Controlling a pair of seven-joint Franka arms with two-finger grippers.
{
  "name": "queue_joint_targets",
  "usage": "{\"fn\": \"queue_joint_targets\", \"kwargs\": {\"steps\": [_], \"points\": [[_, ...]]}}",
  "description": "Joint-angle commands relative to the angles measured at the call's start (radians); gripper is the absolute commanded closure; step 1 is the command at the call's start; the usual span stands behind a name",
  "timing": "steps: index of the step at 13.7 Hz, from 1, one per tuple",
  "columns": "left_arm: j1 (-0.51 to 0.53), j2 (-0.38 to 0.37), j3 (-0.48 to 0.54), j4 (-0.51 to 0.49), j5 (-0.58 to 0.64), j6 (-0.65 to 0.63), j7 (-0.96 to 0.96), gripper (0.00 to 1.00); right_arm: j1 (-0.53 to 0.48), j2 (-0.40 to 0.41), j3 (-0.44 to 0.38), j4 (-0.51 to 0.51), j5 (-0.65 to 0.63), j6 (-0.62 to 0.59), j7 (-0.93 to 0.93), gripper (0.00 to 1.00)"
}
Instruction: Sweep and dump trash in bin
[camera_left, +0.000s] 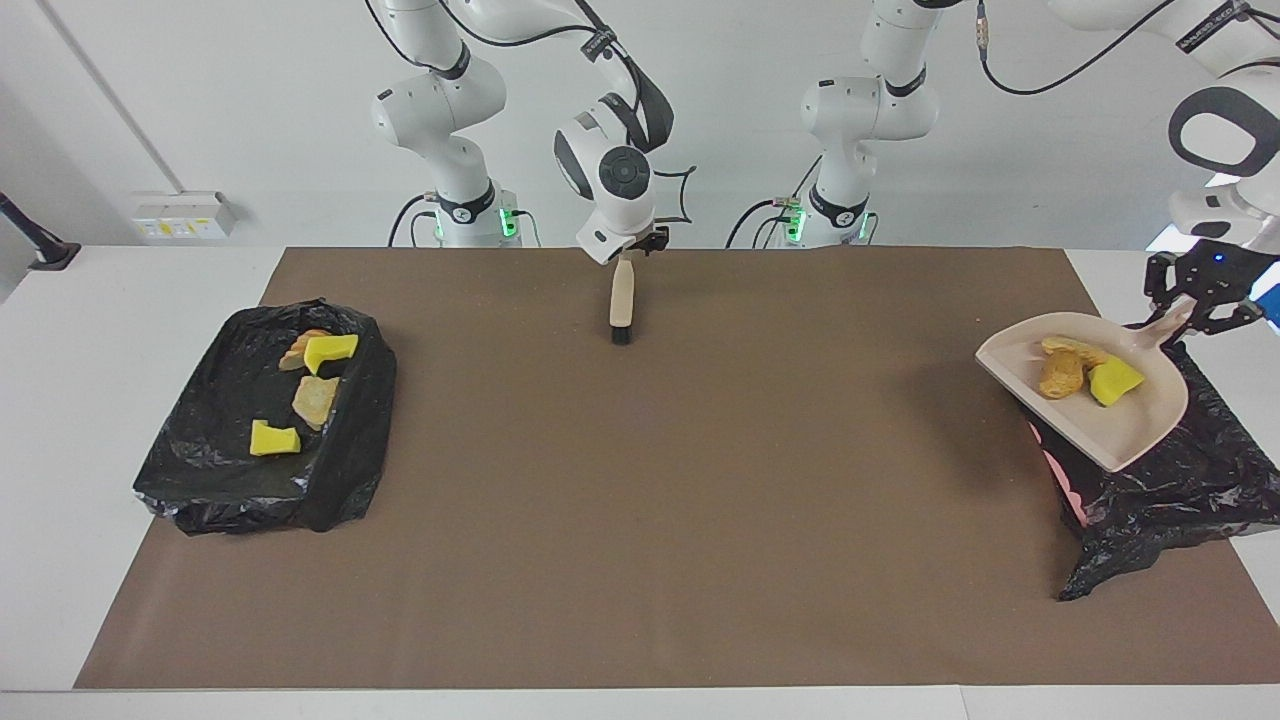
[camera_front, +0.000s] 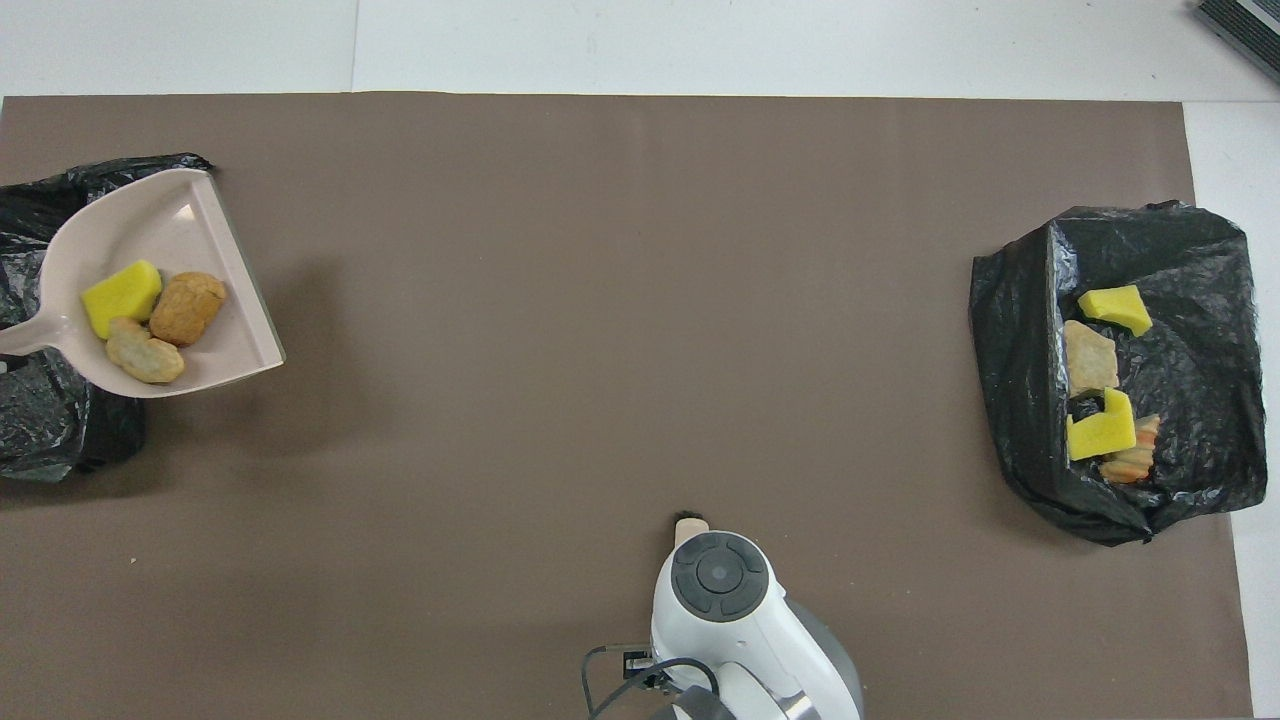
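Note:
A beige dustpan (camera_left: 1130, 430) (camera_front: 170, 220) hangs in the air over the black-bagged bin (camera_left: 1160, 480) (camera_front: 40, 430) at the left arm's end of the table. My left gripper (camera_left: 1195, 300) is shut on its handle. In the pan lie three pieces of trash: a yellow sponge chunk (camera_left: 1115, 382) (camera_front: 120, 297) and two tan bread-like lumps (camera_left: 1060, 375) (camera_front: 187, 307). My right gripper (camera_left: 632, 248) is at the top of the beige brush (camera_left: 621, 295) (camera_front: 688, 525). The brush points bristles down at the mat, close to the robots, and leans a little.
A second black-bagged tray (camera_left: 200, 480) (camera_front: 1020, 300) at the right arm's end holds several more sponge and bread pieces. A brown mat (camera_left: 640, 500) covers the table between the two bags. A pink side of the bin (camera_left: 1060, 475) shows under the bag.

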Motion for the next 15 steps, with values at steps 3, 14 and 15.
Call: {"fn": "queue_joint_targets", "kwargs": {"steps": [3,14,15], "points": [[-0.030,0.161,0.116,0.201,0.011,0.040,0.195,1.00,-0.098,-0.025,-0.013,0.093,-0.164,0.000,0.013,0.00],[-0.021,0.224,0.082,0.231,0.558,0.126,0.195,1.00,-0.454,-0.013,-0.010,0.441,-0.480,-0.118,-0.137,0.00],[-0.021,0.222,0.081,0.231,0.591,0.115,0.193,1.00,-0.473,-0.015,-0.013,0.480,-0.473,-0.158,-0.177,0.00]]}}
